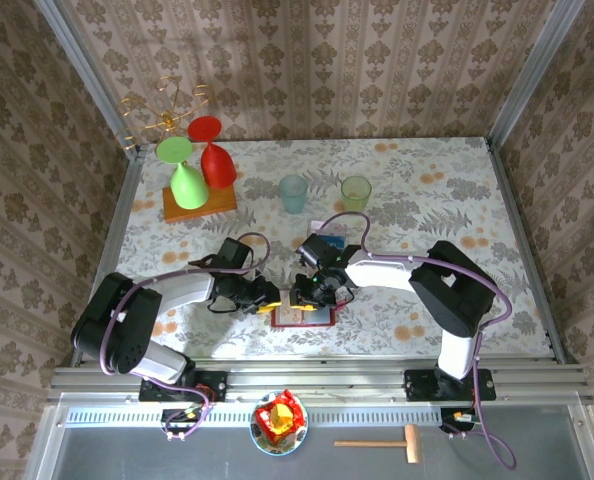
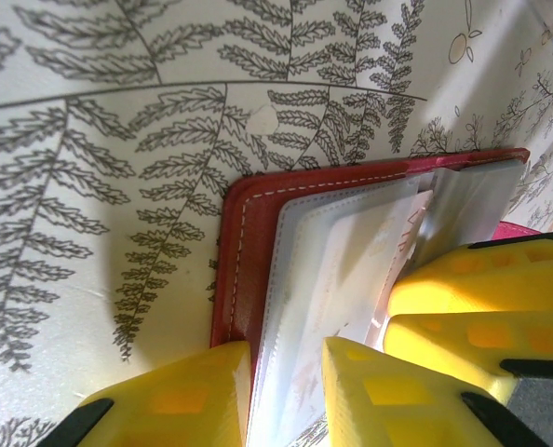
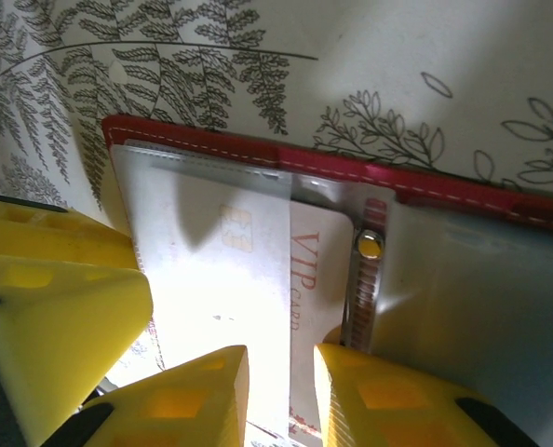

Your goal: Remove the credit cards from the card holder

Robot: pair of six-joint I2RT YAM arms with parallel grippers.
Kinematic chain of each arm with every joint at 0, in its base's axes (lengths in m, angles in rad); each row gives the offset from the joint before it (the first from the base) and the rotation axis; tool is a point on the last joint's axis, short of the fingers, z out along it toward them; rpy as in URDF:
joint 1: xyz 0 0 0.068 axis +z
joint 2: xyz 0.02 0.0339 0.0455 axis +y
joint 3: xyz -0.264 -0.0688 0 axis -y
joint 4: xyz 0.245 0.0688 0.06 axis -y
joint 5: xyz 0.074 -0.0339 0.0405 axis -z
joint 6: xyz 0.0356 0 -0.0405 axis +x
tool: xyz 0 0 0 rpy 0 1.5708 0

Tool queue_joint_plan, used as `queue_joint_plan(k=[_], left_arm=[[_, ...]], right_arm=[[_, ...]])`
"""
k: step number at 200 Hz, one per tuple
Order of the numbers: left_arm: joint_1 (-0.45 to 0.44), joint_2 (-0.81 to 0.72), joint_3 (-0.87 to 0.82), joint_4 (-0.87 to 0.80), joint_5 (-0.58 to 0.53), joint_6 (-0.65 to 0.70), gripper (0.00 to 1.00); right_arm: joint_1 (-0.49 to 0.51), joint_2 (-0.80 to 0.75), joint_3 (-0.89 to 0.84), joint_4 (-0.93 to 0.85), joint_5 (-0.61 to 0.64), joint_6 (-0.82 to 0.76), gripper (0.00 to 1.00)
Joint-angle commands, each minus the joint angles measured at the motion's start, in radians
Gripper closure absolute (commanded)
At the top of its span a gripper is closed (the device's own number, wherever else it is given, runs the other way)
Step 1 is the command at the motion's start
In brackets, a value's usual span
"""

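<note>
Left wrist: left gripper [image 2: 286, 365] holds its jaws part open over the card holder's edge — seemingly to anchor it — while right gripper [image 3: 281, 368] holds its own part open at the pink VIP card [image 3: 306, 279], probably for extraction.

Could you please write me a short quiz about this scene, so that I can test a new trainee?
1. True or false: the left gripper and the right gripper are both at the card holder.
2. Which word is printed on the pale card in front of the right gripper? A) BANK B) VIP C) GIFT
3. Which colours do the two cups standing side by side have?
Key: 1 true; 2 B; 3 one is a pale blue cup, the other a yellow-green cup.
</note>
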Motion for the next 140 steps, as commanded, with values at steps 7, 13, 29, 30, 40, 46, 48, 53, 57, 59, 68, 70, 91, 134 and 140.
queue_joint_plan(k=[7,13,29,30,40,46,48,53,57,59,68,70,91,134,140], left_arm=[[0.006,0.007,-0.018,-0.013,0.004,0.017,0.73],[0.006,0.007,-0.017,-0.015,0.004,0.017,0.73],[0.007,0.002,-0.012,-0.021,0.003,0.018,0.73],[0.006,0.001,-0.011,-0.022,0.003,0.018,0.73],[0.006,-0.003,-0.005,-0.028,0.003,0.018,0.73],[0.006,-0.008,0.001,-0.034,0.003,0.020,0.73],[0.006,-0.010,0.002,-0.036,0.003,0.020,0.73],[0.006,-0.015,0.007,-0.042,0.003,0.020,0.73],[0.006,-0.019,0.011,-0.047,0.002,0.020,0.73],[0.006,-0.021,0.013,-0.049,0.001,0.021,0.73],[0.006,-0.034,0.021,-0.058,0.000,0.021,0.73],[0.006,-0.036,0.023,-0.061,0.000,0.021,0.73],[0.006,-0.059,0.038,-0.073,0.004,0.015,0.73],[0.004,-0.085,0.053,-0.069,0.012,-0.003,0.82],[0.004,-0.082,0.055,-0.067,0.042,-0.003,0.83]], right_arm=[[0.005,-0.017,0.023,-0.072,0.059,-0.019,0.74],[0.005,-0.019,0.026,-0.077,0.064,-0.021,0.74],[0.005,-0.026,0.031,-0.083,0.073,-0.026,0.74],[0.005,-0.028,0.031,-0.083,0.074,-0.027,0.74],[0.006,-0.034,0.030,-0.074,0.073,-0.029,0.74],[0.006,-0.039,0.026,-0.069,0.072,-0.029,0.74],[0.006,-0.042,0.026,-0.067,0.072,-0.029,0.74],[0.005,-0.045,0.024,-0.065,0.070,-0.029,0.73],[0.006,-0.048,0.023,-0.064,0.069,-0.028,0.74],[0.005,-0.050,0.022,-0.063,0.068,-0.029,0.74],[0.005,-0.056,0.019,-0.060,0.066,-0.026,0.73],[0.006,-0.059,0.018,-0.060,0.066,-0.026,0.73],[0.004,-0.073,0.008,-0.039,0.052,-0.015,0.74],[0.000,-0.080,-0.012,-0.006,0.039,0.006,0.74],[-0.003,-0.077,-0.015,-0.003,0.037,0.009,0.74]])
